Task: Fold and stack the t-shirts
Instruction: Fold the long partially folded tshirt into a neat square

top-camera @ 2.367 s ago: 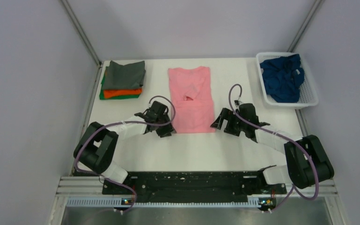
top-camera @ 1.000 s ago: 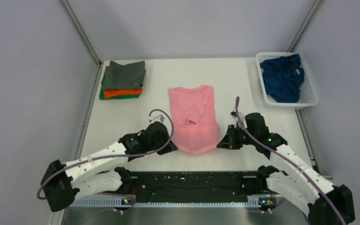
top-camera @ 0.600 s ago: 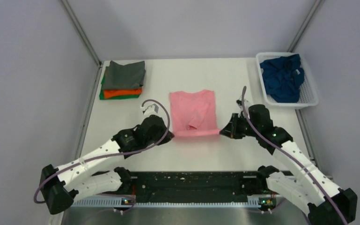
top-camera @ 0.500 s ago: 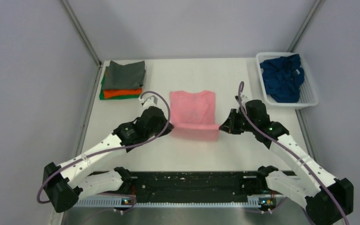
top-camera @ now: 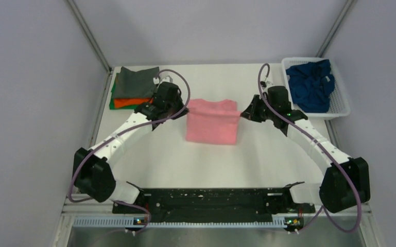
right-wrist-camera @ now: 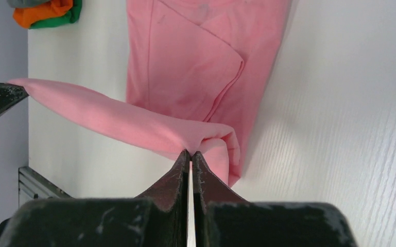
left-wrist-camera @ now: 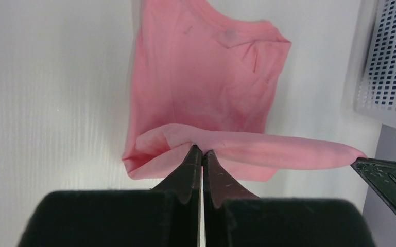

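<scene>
The pink t-shirt (top-camera: pixel 212 123) lies mid-table, its near hem lifted and carried over towards the collar, stretched taut between both grippers. My left gripper (top-camera: pixel 183 109) is shut on the hem's left corner (left-wrist-camera: pixel 185 141), and my right gripper (top-camera: pixel 243 113) is shut on the right corner (right-wrist-camera: pixel 206 135). The lower layer of the pink t-shirt (left-wrist-camera: pixel 206 77) (right-wrist-camera: pixel 195 56) rests flat on the table under the raised fold. A folded stack with a dark grey t-shirt (top-camera: pixel 136 81) over orange (top-camera: pixel 128 102) and green ones sits at the far left. A crumpled navy blue t-shirt (top-camera: pixel 311 85) fills the basket.
The white lattice basket (top-camera: pixel 342 108) stands at the far right corner; its wall (left-wrist-camera: pixel 389 56) shows in the left wrist view. Grey enclosure walls and metal posts bound the white table (top-camera: pixel 211 159). The folded stack's orange and green edges (right-wrist-camera: pixel 44 11) appear in the right wrist view.
Both grippers have carried the pink shirt's near hem up and away from the arm bases, over the shirt towards its collar. The shirt now lies doubled and shorter. Both arms have stretched out farther.
</scene>
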{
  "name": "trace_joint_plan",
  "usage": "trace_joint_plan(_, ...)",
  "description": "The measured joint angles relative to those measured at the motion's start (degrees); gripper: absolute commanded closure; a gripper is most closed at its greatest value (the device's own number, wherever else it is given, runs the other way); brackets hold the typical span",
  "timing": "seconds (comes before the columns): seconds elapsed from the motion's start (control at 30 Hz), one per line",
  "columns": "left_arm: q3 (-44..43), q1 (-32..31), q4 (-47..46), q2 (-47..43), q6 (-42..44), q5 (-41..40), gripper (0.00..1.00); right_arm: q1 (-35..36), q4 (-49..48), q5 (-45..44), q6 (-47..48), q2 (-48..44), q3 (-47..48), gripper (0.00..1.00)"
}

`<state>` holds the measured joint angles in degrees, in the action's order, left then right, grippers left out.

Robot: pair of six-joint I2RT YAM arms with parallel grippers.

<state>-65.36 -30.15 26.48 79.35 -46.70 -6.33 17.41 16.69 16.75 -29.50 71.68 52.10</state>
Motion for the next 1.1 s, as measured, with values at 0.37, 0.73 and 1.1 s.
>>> trace_joint_plan(0.37, -12.46, 5.68, -0.72, 15.89, 3.67, 4.59, 1.0, -2.84, -2.6, -1.92, 1.88, 14.12, 9.27, 1.0)
trace_joint_plan(0.73, -24.68, 8.55, 2.16, 32.02, 6.1, 8.48, 0.99, -3.08, -5.66, -3.8, 2.45, 28.74, 16.65, 1.0)
trace_joint_plan(1.1, -33.29, 11.74, 6.51, 39.47, 7.93, 9.97, 0.01, -4.26, -10.08, -7.48, 6.4, 39.15, 24.37, 0.01)
